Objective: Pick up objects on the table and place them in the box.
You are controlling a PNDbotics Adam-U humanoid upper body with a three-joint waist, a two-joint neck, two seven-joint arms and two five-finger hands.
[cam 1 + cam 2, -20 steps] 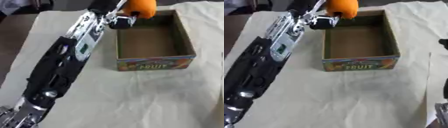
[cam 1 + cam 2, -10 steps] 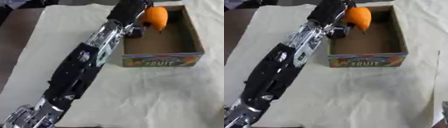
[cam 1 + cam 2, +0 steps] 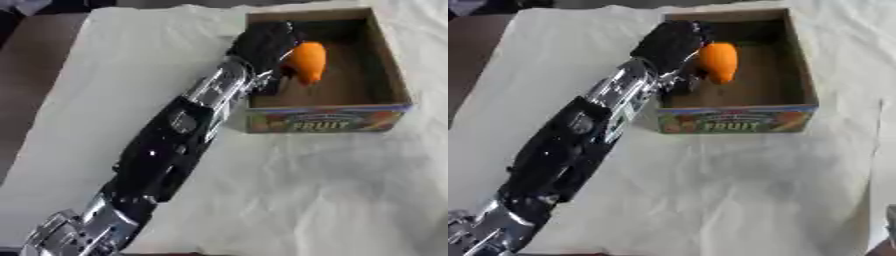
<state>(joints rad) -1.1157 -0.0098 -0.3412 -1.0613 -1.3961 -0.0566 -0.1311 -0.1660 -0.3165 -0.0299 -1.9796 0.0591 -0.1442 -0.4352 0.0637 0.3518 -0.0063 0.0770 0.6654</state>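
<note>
Since a second ago, the left hand (image 3: 262, 42) has carried the orange object (image 3: 306, 61) from the box's far-left corner to over its inside.
Reaching in from the lower left, it grips that object above the cardboard box (image 3: 385, 75); only the right eye view catches a dark sliver (image 3: 891, 220) at the right edge.

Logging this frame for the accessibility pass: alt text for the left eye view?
The robot's black left hand holds a round orange fruit over the inside of an open brown cardboard box with a "FRUIT" label, standing on a white cloth-covered table.
</note>
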